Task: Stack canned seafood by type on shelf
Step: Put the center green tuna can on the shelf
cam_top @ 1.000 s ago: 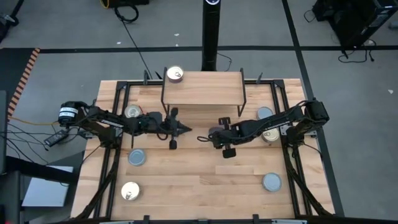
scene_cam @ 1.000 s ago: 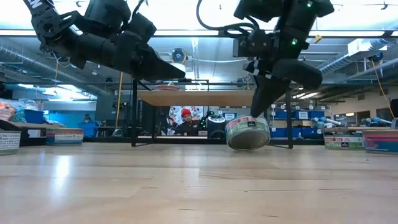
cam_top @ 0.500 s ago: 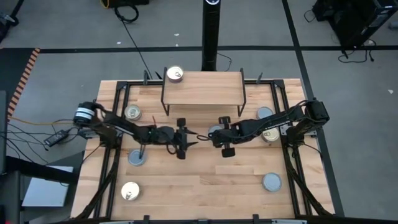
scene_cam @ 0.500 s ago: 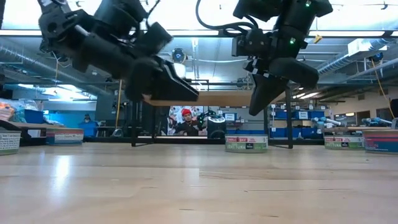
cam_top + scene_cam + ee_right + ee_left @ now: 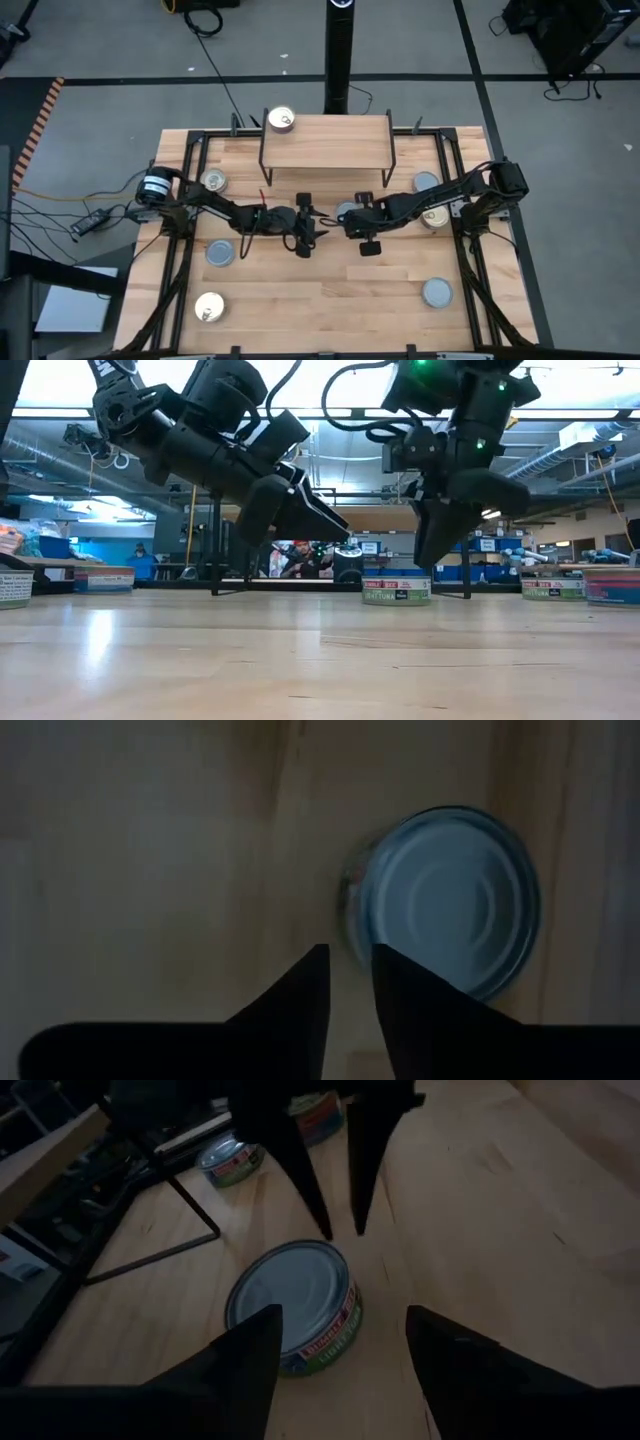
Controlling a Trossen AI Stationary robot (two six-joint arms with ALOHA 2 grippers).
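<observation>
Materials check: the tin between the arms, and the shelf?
Tin: looks like metal. The plain blue-grey lid has pressed rings and a dull sheen, and a printed label, probably paper, wraps the side. Shelf: the board looks like light unfinished or matte wood with visible grain, on thin black legs, likely wire or steel rod.

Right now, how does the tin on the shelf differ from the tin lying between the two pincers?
The shelf tin has a gold pull-tab lid; the middle tin's lid is plain blue-grey. The shelf tin sits on the shelf, far left corner; the middle tin rests on the tabletop before it. The left pincer and right pincer are close to the middle tin; neither is near the shelf tin. Both are flat, round, upright.
</observation>
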